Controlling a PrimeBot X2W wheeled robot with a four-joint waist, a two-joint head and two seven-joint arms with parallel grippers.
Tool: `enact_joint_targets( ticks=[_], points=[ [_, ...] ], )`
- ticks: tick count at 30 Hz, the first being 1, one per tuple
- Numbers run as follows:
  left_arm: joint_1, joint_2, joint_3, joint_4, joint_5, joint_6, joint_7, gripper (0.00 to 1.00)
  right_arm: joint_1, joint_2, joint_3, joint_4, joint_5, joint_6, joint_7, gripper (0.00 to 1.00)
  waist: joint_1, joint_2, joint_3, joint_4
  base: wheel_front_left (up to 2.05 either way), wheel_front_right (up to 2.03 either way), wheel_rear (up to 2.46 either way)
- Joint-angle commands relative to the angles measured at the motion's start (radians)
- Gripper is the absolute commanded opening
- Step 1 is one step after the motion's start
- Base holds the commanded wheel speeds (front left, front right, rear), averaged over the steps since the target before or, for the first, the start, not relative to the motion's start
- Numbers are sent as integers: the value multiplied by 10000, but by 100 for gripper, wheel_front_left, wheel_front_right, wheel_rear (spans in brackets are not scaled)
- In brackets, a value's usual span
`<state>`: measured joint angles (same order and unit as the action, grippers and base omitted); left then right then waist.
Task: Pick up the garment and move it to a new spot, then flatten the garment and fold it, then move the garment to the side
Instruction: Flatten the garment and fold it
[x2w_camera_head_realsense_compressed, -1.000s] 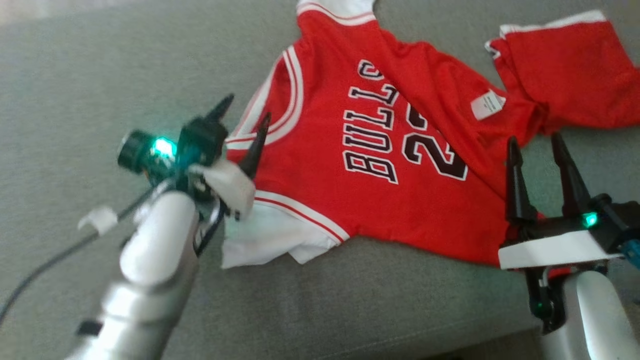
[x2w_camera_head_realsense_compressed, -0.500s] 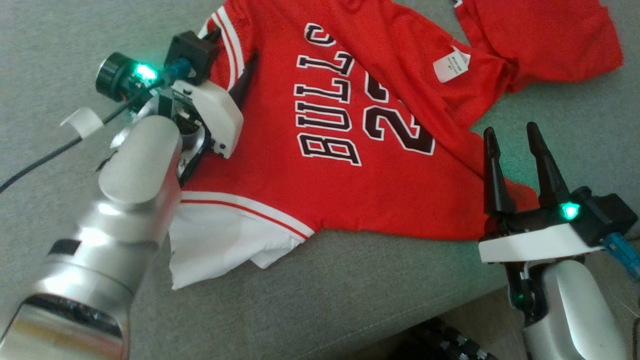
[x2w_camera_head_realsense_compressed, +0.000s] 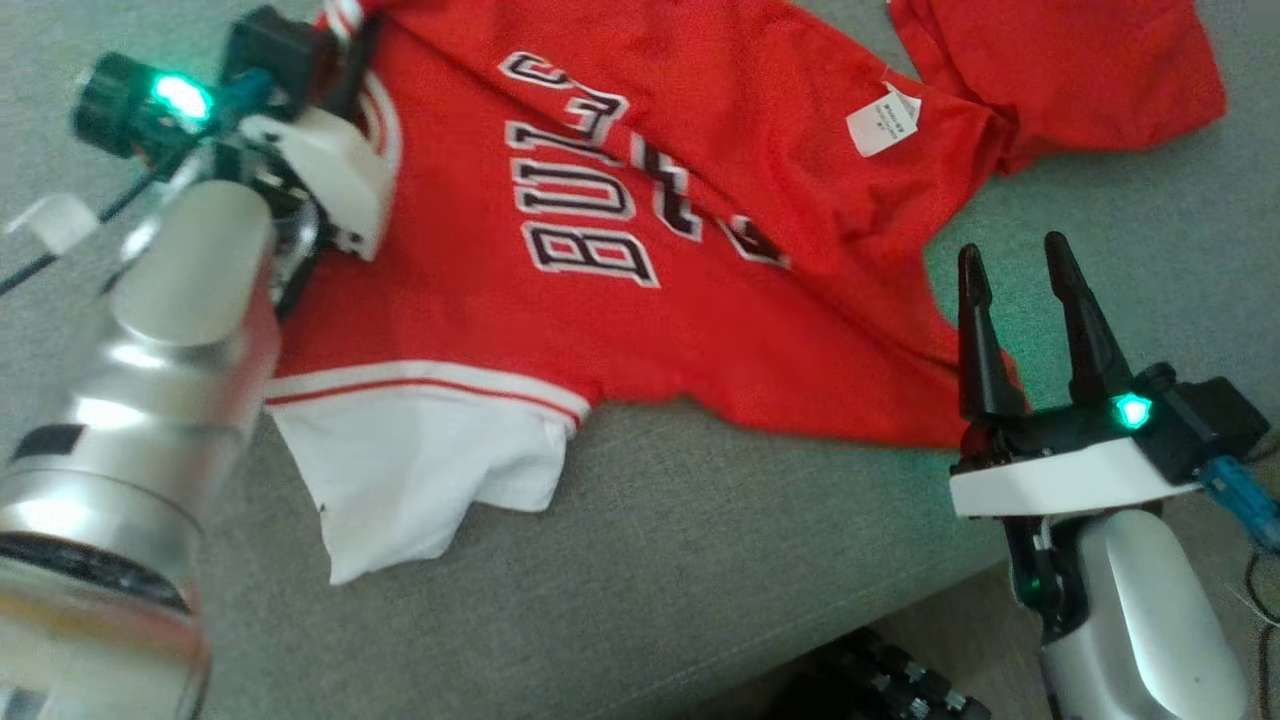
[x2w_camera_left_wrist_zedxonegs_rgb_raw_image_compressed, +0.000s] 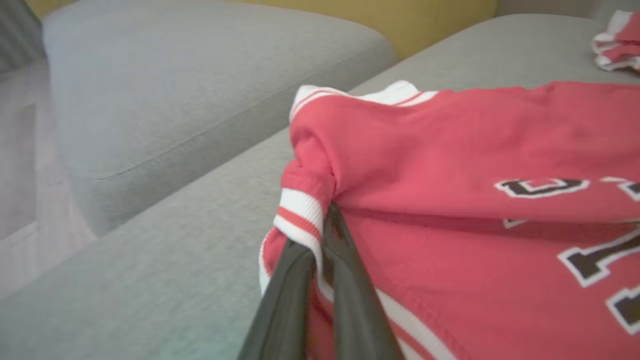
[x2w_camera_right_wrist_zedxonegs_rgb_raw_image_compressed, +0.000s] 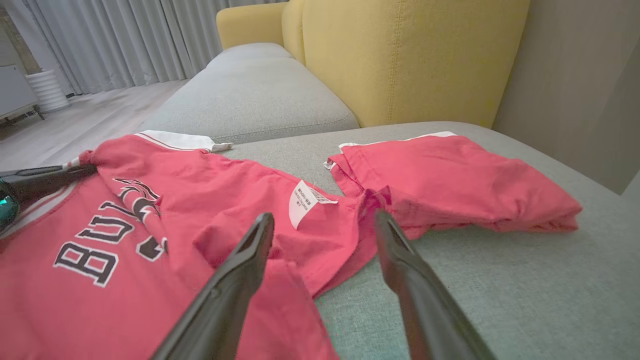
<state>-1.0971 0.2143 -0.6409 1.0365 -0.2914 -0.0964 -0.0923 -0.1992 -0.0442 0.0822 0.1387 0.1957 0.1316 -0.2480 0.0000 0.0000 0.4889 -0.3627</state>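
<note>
On the grey fabric sofa seat (x2w_camera_head_realsense_compressed: 700, 560) lie 1 red, white-trimmed BULLS jersey (x2w_camera_head_realsense_compressed: 620, 330), spread across its middle, and 1 folded red cloth piece (x2w_camera_head_realsense_compressed: 1080, 70) at the far right. The 2 left fingers (x2w_camera_left_wrist_zedxonegs_rgb_raw_image_compressed: 352, 295) are clenched on the jersey's striped neckline band. The 2 right fingers (x2w_camera_head_realsense_compressed: 978, 340) stand wide apart, empty, by its hem corner at the front edge.
</note>
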Motion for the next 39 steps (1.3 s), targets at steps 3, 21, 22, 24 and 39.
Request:
enact_joint_targets(
  ticks=[3, 21, 22, 24, 39],
  points=[
    [-725, 684, 575, 210, -185, 344, -660, 0, -39, -61, 208, -307, -107, -9, -131, 100, 0, 0, -112, 185, 0, 0, 0],
    [-977, 1236, 961, 813, -486, 664, -1652, 100, -91, -60, 224, -458, -623, -9, 75, 100, 0, 0, -589, 1315, 0, 0, 0],
    [-855, 1186, 952, 628, -465, 703, -1672, 100, -112, -60, 189, -456, -667, -9, 98, 100, 0, 0, -686, 1422, 0, 0, 0],
    [-718, 1145, 965, 339, -438, 770, -1682, 100, -132, -60, 150, -451, -727, -9, 131, 100, 0, 0, -788, 1536, 0, 0, 0],
    [4978, 1278, 1946, -6379, -122, 2376, -1693, 100, 106, -60, -411, -204, -1204, -9, 642, 100, 0, 0, -2636, 3381, 0, 0, 0]
  ],
)
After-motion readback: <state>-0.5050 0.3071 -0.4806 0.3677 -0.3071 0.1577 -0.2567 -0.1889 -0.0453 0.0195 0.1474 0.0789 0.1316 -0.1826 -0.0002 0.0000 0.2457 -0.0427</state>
